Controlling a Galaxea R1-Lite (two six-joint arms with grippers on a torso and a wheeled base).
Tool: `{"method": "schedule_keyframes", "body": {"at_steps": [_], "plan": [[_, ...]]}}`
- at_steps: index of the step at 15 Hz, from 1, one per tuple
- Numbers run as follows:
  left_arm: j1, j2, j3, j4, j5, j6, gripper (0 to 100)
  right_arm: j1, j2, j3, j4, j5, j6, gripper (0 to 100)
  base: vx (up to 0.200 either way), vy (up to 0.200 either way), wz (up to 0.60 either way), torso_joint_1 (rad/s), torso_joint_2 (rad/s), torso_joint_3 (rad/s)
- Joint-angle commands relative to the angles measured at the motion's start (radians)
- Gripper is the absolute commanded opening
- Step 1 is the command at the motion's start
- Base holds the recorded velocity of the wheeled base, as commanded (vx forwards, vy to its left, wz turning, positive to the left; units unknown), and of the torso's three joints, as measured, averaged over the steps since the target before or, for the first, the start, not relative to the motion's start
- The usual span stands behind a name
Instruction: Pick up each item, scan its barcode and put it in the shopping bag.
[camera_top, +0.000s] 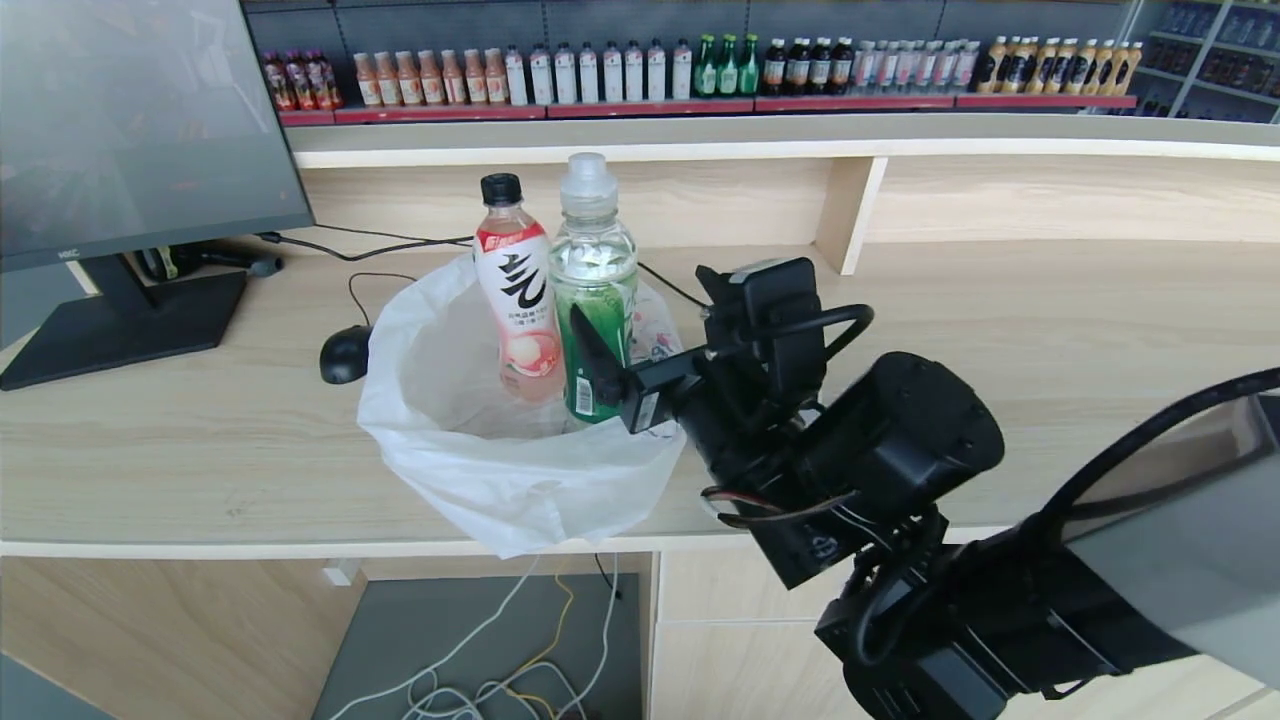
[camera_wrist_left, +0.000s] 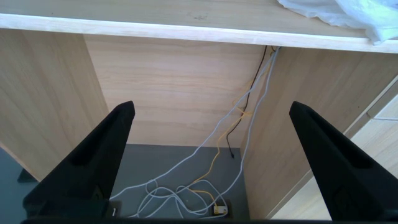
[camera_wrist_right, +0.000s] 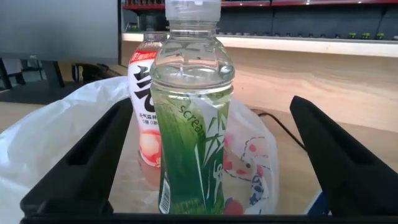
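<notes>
Jaws, right gripper (camera_top: 598, 372): spread wide, flanking green bottle (camera_top: 594, 290), gripping nothing. Jaws, left gripper (camera_wrist_left: 211, 124): open, below bench (camera_top: 150, 440). Green bottle, pink bottle (camera_top: 520, 290): upright in shopping bag (camera_top: 480, 470), frame centre. Bagging apparently near complete.

Green bottle (camera_wrist_right: 193, 124) between spread fingers (camera_wrist_right: 93, 162)

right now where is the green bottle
In the head view the green bottle stands upright in the shopping bag on the counter, right of the pink bottle, between the right gripper's open jaws.
</notes>
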Motion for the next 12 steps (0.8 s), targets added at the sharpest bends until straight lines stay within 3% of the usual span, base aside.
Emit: {"method": "schedule_keyframes", "body": {"at_steps": [1, 5, 7, 10, 12], "plan": [[0.0, 0.0, 0.0, 0.0, 0.0, 0.0, 100, -0.006, -0.308, 0.366, -0.012, -0.021, 0.003, 100, 0.0, 0.0, 0.0, 0.0, 0.0, 0.0], [0.0, 0.0, 0.001, 0.0, 0.0, 0.0, 100, -0.115, -0.609, 0.745, -0.012, -0.022, 0.059, 100, 0.0, 0.0, 0.0, 0.0, 0.0, 0.0], [0.0, 0.0, 0.0, 0.0, 0.0, 0.0, 100, -0.12, -0.726, 0.912, -0.012, -0.013, 0.081, 100, 0.0, 0.0, 0.0, 0.0, 0.0, 0.0], [0.0, 0.0, 0.0, 0.0, 0.0, 0.0, 100, -0.112, -0.856, 0.964, 0.06, -0.001, 0.133, 100, 0.0, 0.0, 0.0, 0.0, 0.0, 0.0], [0.0, 0.0, 0.0, 0.0, 0.0, 0.0, 100, -0.111, -1.025, 0.964, 0.322, 0.028, 0.188, 100, 0.0, 0.0, 0.0, 0.0, 0.0, 0.0]]}}
